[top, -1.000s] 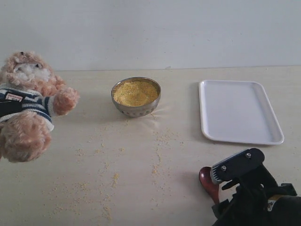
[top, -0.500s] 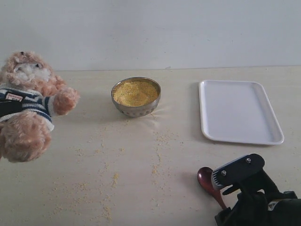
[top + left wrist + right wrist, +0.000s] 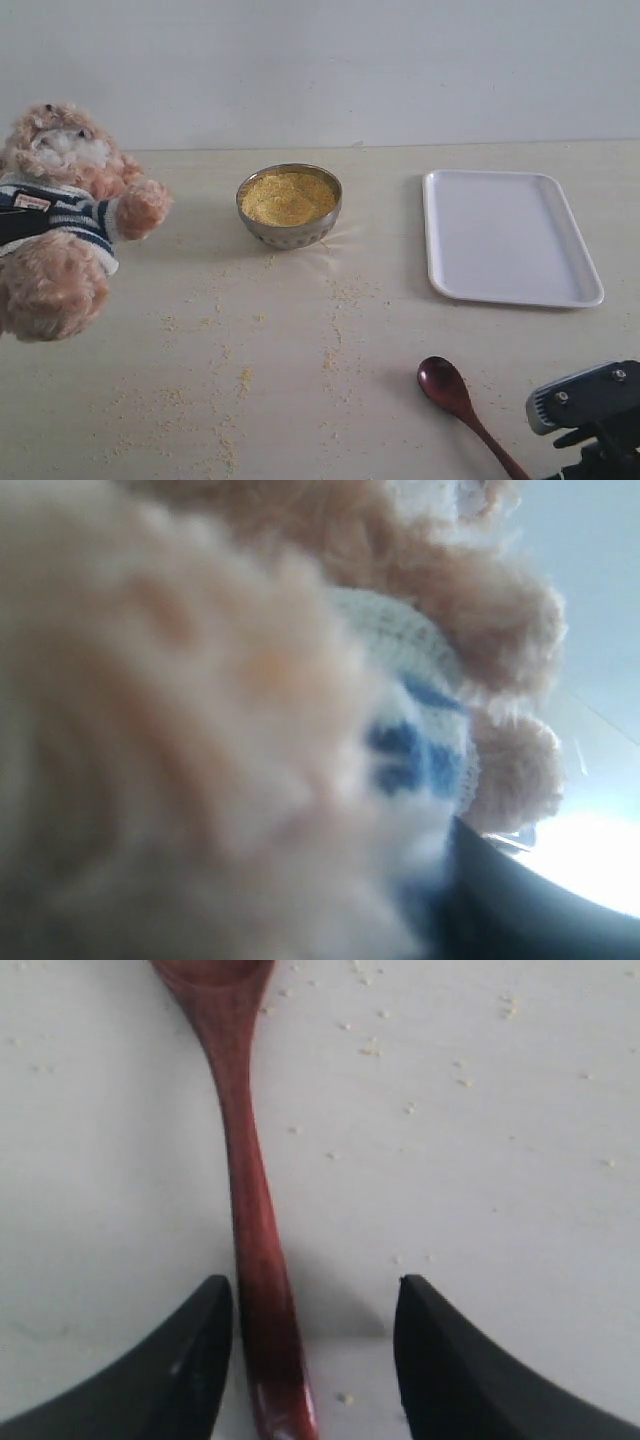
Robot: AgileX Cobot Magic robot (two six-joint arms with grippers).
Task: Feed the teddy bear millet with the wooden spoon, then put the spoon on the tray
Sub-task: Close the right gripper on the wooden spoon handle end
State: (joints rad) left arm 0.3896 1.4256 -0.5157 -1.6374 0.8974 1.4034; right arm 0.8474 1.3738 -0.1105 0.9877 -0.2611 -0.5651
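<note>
The teddy bear (image 3: 60, 225) hangs tilted at the far left, in its striped shirt. Its fur (image 3: 200, 730) fills the left wrist view, where only one dark finger (image 3: 520, 900) of my left gripper shows, pressed into the plush. The wooden spoon (image 3: 455, 400) lies flat on the table at the front right, bowl facing up. My right gripper (image 3: 312, 1290) stands open over the end of the spoon's handle (image 3: 245, 1190), which lies close to one finger. The millet (image 3: 289, 197) is heaped in a metal bowl (image 3: 290, 235). The white tray (image 3: 505, 240) is bare.
Loose millet grains (image 3: 335, 350) lie scattered over the pale table in front of the bowl. The right arm's housing (image 3: 585, 400) sits at the bottom right corner. A plain wall stands behind the table.
My right gripper has drawn back toward the bottom right corner, uncovering more of the spoon and its handle. The bear has shifted slightly upward.
</note>
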